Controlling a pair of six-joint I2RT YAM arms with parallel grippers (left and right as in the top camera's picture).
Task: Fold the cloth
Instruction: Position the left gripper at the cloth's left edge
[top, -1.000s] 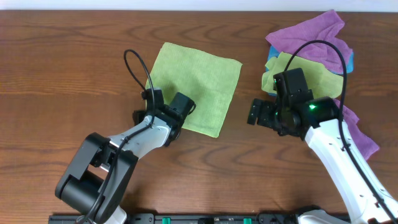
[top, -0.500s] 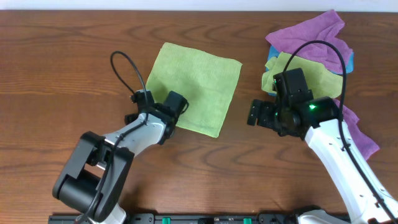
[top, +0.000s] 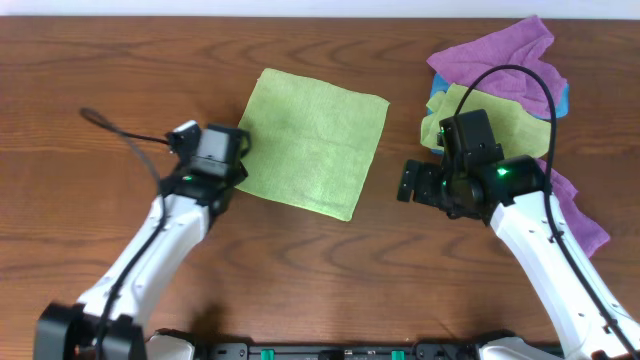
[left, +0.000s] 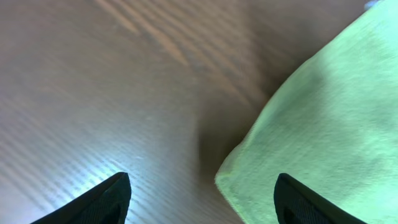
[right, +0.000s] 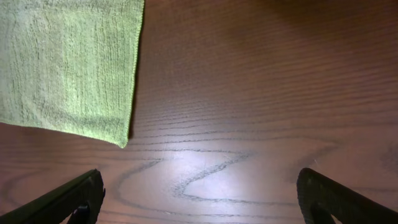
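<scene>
— Where is the cloth (top: 312, 140)?
— Spread flat and unfolded on the wooden table (top: 80, 80), a little left of the middle and turned slightly, so that one corner points down toward the robot.

— And the left gripper (left: 202, 202)?
— It is at the cloth's left edge, near the lower-left corner. In the left wrist view its two fingers are spread wide. The rounded cloth corner lies between them, nearer the right-hand finger, and bare wood fills the rest of the gap. Nothing is held. That view is blurred, so I cannot tell whether the fingertips touch the fabric or the table.

— The right gripper (right: 205, 199)?
— It is off the cloth, just beyond the lower-right corner and pointing toward it. Its fingers also stand wide apart, with only wood grain between them. In the right wrist view the cloth's corner sits up and to the left, clear of both fingertips.

— What else is on the table?
— A heap at the far right, well apart from the cloth. There are purple cloths (top: 495, 50) above and below, a duller yellow-green cloth (top: 500, 115) among them, and a strip of blue fabric (top: 560, 100) at the edge. The right arm partly covers this heap, and a green light (top: 500, 172) glows on the arm. A black cable (top: 120, 135) loops out from the left arm over the wood
</scene>
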